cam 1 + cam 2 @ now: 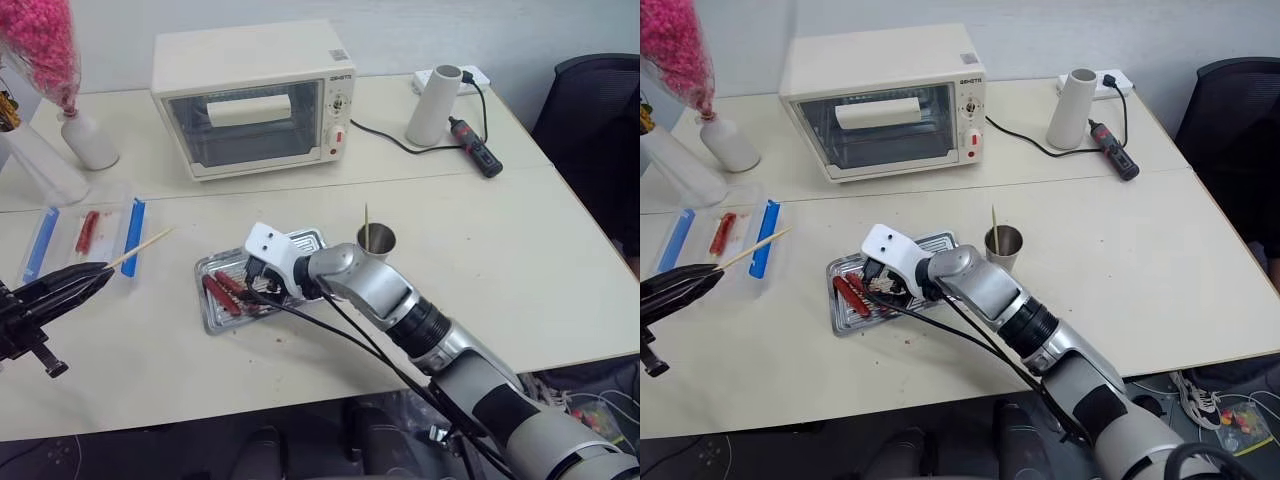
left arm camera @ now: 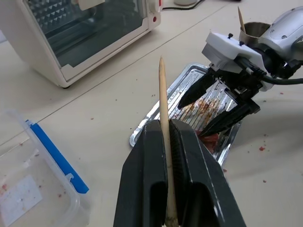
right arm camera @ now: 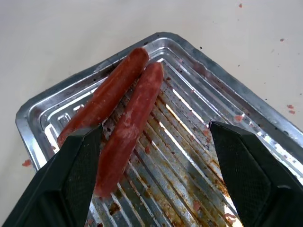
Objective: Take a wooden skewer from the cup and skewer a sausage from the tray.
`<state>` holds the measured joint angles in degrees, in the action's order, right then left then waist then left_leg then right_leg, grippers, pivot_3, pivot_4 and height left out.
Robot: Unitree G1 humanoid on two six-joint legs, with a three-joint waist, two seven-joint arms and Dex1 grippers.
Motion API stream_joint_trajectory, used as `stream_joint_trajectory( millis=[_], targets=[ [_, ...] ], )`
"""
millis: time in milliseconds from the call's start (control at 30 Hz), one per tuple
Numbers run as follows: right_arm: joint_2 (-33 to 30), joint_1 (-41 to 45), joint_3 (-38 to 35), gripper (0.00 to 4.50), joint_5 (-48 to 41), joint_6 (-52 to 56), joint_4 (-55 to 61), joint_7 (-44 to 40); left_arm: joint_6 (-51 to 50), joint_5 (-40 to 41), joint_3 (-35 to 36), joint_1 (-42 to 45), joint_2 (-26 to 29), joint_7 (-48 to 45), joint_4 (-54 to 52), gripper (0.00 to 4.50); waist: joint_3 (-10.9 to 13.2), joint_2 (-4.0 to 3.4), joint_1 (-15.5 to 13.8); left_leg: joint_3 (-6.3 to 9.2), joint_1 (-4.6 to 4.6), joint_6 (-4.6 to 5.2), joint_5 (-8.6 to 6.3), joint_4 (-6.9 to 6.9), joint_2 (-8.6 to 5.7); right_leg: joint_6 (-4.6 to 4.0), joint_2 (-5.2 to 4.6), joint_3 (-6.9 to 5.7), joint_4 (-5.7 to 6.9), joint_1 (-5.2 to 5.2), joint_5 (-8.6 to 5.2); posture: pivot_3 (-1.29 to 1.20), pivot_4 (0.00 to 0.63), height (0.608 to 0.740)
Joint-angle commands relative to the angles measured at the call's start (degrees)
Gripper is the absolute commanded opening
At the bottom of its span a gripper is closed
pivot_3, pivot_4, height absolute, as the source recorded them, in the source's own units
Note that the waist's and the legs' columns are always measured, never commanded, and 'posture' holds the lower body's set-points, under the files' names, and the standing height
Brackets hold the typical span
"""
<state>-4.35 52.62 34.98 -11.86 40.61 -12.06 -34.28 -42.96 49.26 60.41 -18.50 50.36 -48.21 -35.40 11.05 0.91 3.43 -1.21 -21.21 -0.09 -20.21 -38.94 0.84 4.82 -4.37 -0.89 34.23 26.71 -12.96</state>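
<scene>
The left claw (image 2: 165,156) is seen in its wrist view clamped on the wooden skewer (image 2: 164,123), whose pointed end projects past the fingertips toward the tray (image 2: 187,82). In the head views the left claw is held over the tabletop (image 1: 500,270) near its left edge, beside a clear plastic box (image 1: 85,235) with blue clips, in which one red piece is seen.

The right claw (image 3: 156,156) is shown by its own wrist view with fingers (image 3: 78,165) spread wide apart over the tray, holding nothing. Two sausages (image 3: 130,118) lie side by side, touching, on the ribbed, grease-stained floor; one finger stands just beside them, and whether it touches cannot be told.

The cup (image 1: 376,240) stands upright just beside the tray's far right corner, with one further stick in it. A toaster oven (image 1: 250,95) and a white cylinder (image 1: 435,105) stand well apart at the rear. Open tabletop is noted to the right of the cup.
</scene>
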Motion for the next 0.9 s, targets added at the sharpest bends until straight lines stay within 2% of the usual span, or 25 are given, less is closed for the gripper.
stream_joint_trajectory(
  millis=[33, 267, 367, 600, 900],
  targets=[
    [1.73, -0.33, 0.3, 3.7, 2.79, -3.39, -0.54, -1.19, 1.04, 0.47, 0.86, 0.86, 1.08, 0.37, -0.05, 0.0, 0.0, 0.0, 0.0, 0.0, 0.01, -0.01, 0.0, 0.0, 0.0, -0.01, 0.0, -0.01, 0.02, 0.0, -0.01, 0.0, 0.15, 0.74],
    [3.75, -0.07, -0.56, 3.7, 5.92, -6.43, -3.96, -2.38, 1.06, 0.01, 0.28, 2.12, 1.6, 0.39, 0.7, 0.0, 0.0, 0.0, -0.02, 0.03, 0.01, -0.04, 0.02, -0.01, -0.02, -0.02, -0.02, -0.08, 0.06, 0.0, -0.01, 0.0, 0.15, 0.74],
    [5.08, 0.43, -1.01, 3.13, 7.35, -8.53, -6.95, -2.23, 1.16, -0.18, -0.19, 2.62, 1.61, 0.6, 0.77, 0.0, 0.0, 0.0, 0.0, 0.05, 0.02, -0.09, 0.04, -0.01, -0.02, -0.03, -0.02, -0.1, 0.09, 0.0, -0.02, 0.0, 0.15, 0.74],
    [7.8, 0.94, -3.32, 0.82, 8.82, -10.65, -11.31, -3.2, 1.39, -0.51, -0.64, 3.35, 1.82, 0.78, 1.02, 0.0, 0.0, 0.0, -0.02, 0.1, 0.03, -0.14, 0.07, -0.01, -0.02, -0.05, -0.03, -0.12, 0.17, 0.0, -0.03, 0.0, 0.15, 0.74],
    [8.6, 0.31, -4.38, 0.82, 9.79, -9.85, -10.43, -4.53, 2.12, -0.76, -0.99, 3.44, 1.89, 0.74, 1.35, 0.0, 0.0, 0.0, 0.0, 0.16, 0.02, -0.16, 0.08, -0.01, -0.02, -0.1, -0.03, -0.12, 0.2, 0.0, -0.06, 0.0, 0.15, 0.74]
  ],
)
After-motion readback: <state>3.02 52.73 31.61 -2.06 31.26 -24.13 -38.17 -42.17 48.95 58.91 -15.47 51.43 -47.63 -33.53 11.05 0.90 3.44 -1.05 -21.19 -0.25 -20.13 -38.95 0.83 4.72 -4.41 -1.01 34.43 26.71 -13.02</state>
